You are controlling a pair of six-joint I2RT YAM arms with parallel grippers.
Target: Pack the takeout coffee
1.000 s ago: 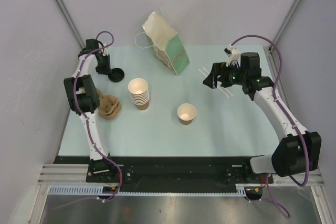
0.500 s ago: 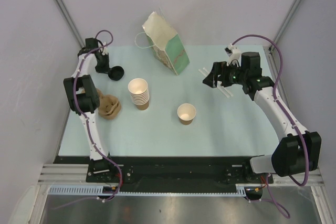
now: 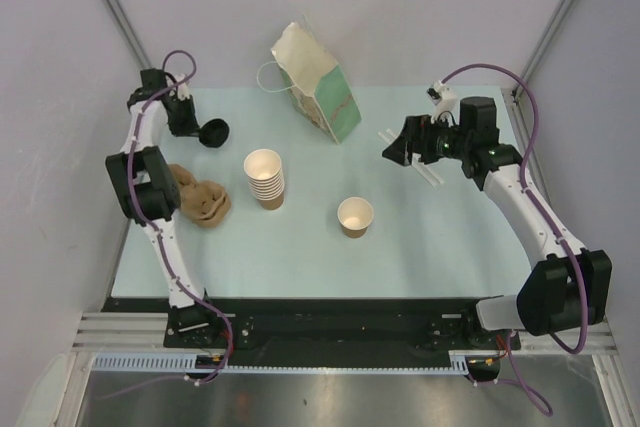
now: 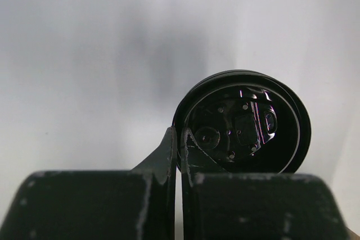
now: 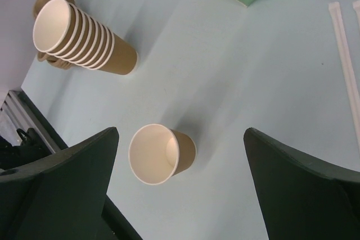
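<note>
The single brown paper cup (image 3: 355,216) stands upright and lidless at the table's middle; it also shows in the right wrist view (image 5: 162,153), cream inside. Its round black lid (image 3: 214,132) is held off the table at the far left by my left gripper (image 3: 202,128). In the left wrist view the gripper (image 4: 179,153) is shut on the rim of the lid (image 4: 243,130), whose underside faces the camera. My right gripper (image 3: 397,153) is open and empty, above and a little to the right of the cup, with the cup between its fingertips in the right wrist view (image 5: 180,132).
A stack of nested cups (image 3: 265,179) stands left of centre and shows in the right wrist view (image 5: 84,37). A pulp carrier (image 3: 200,199) lies at the left. A paper bag (image 3: 318,84) lies at the back. Wrapped straws (image 3: 430,172) lie under the right arm.
My left gripper has moved left and back with the lid, tilting it up. The carrier shows more. My right gripper has shifted slightly left.
</note>
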